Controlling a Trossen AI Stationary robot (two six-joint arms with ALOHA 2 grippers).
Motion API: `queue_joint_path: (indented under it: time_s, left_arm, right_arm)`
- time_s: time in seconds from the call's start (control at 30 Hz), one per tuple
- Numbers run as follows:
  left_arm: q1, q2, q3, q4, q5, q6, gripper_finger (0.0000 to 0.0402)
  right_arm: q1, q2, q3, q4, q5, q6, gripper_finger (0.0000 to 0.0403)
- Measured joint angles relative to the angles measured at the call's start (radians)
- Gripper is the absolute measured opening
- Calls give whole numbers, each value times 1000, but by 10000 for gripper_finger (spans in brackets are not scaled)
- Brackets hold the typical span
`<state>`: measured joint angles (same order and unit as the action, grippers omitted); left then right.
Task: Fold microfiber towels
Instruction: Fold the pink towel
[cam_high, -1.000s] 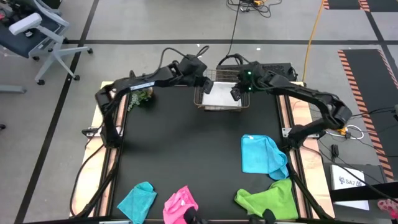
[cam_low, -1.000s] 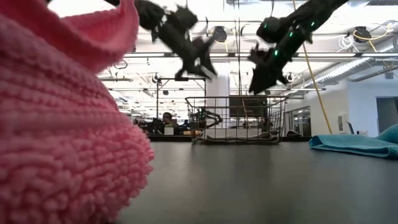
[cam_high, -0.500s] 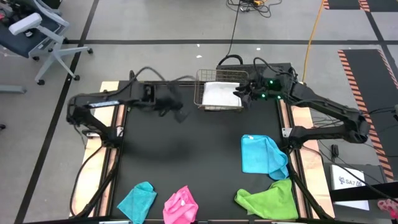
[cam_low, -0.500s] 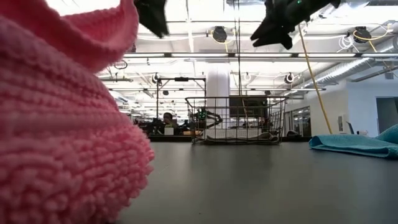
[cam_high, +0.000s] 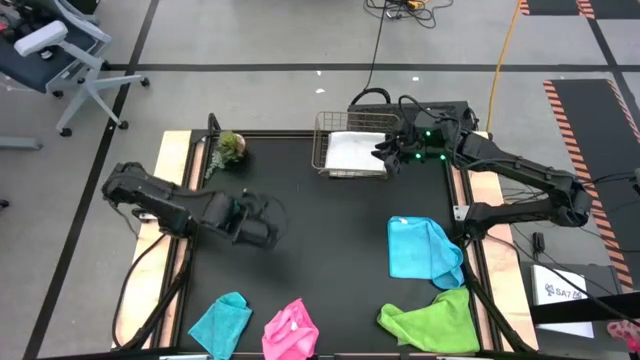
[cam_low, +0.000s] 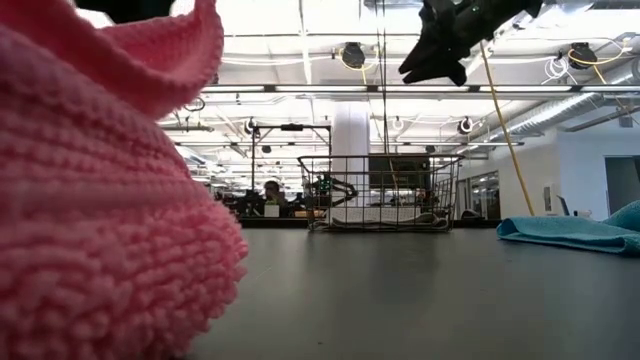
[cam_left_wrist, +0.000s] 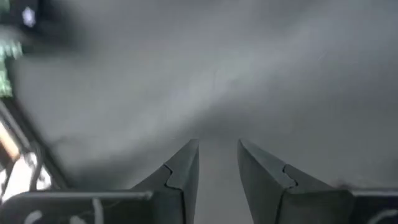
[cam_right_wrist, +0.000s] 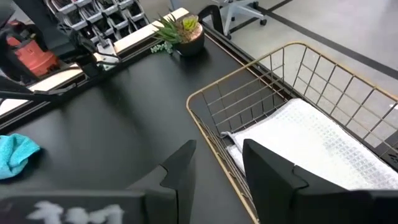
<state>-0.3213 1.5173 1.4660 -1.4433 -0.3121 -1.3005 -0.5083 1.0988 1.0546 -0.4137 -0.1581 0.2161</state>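
Observation:
A white towel (cam_high: 355, 152) lies folded flat in the wire basket (cam_high: 322, 165) at the table's far edge. My right gripper (cam_right_wrist: 219, 146) hovers open above the basket's right rim, high over the table in the low view (cam_low: 440, 50). Over bare black tabletop at middle left, my left gripper (cam_left_wrist: 217, 144) points down, open and empty. A sky blue towel (cam_high: 420, 248) lies crumpled at the right. Lime green (cam_high: 430, 320), hot pink (cam_high: 290, 330) and teal (cam_high: 222, 320) towels lie bunched along the near edge.
A small potted plant (cam_high: 230, 148) stands at the far left corner. The hot pink towel (cam_low: 100, 200) fills the left of the low view. Bare black tabletop (cam_high: 320, 250) lies in the middle between the arms.
My left gripper has swung away from the basket toward the table's left and near side, tipping from slanted to pointing steeply down. My right gripper has risen above the basket. The white towel stays in the basket.

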Motion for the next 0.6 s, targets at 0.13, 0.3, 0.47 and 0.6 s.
queue_joint_path:
  time_s: [0.13,0.3,0.47,0.6]
  left_arm:
    - [-59,0,-98,0,1,-129,113]
    - [-69,0,-194,61,35,-166,113]
    - [-31,0,-221,140,42,-80,113]
    - [13,0,-221,176,42,14,113]
  right_arm:
    - [0,13,0,0,0,1,121]
    - [20,36,0,-60,-55,9,120]
    - [102,64,0,-264,-81,4,109]
    - [170,78,0,-366,-76,8,100]
